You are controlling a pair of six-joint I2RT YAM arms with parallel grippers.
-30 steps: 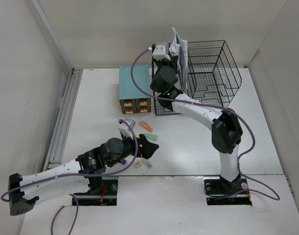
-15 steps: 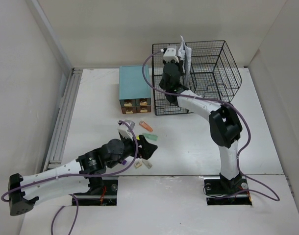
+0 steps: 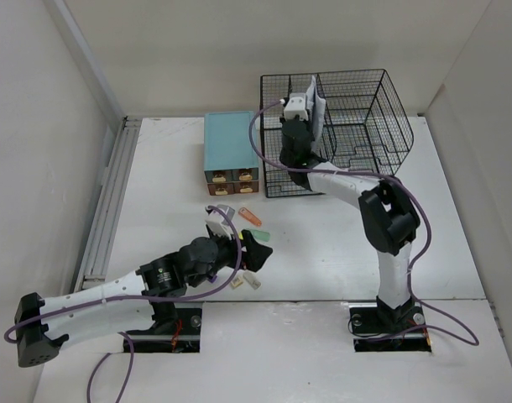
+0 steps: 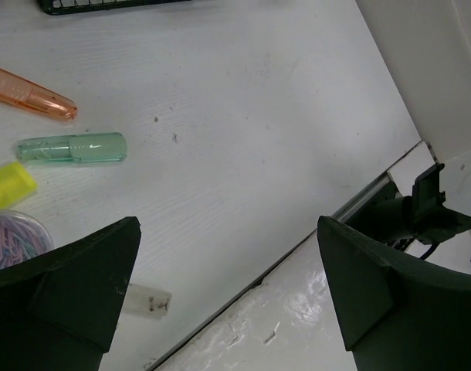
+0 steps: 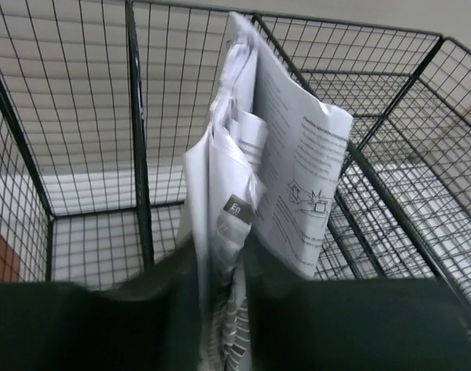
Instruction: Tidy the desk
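The desk (image 3: 323,252) is a white tabletop with a grey rail (image 3: 109,201) along its left edge. My right gripper (image 3: 309,107) (image 5: 224,263) is over the black wire-mesh rack (image 3: 365,117) at the back. It is starting to let go of a folded bundle of printed papers (image 5: 274,170) (image 3: 316,94), which stands upright between the rack's wire walls (image 5: 135,139). My left gripper (image 3: 258,250) (image 4: 228,224) hangs open and empty over the desk's front part. An orange pen (image 4: 31,100) (image 3: 250,218), a green tube (image 4: 72,148) (image 3: 256,232) and a yellow piece (image 4: 10,184) lie just beyond it.
A teal-topped drawer box (image 3: 229,151) stands left of the rack. A small white strip (image 4: 147,297) (image 3: 246,282) lies by the desk's front edge. A round tub of coloured clips (image 4: 11,236) sits by my left finger. White walls enclose the desk at the left and back.
My right arm has lowered, carrying the papers down into the rack. The left arm has hardly moved.
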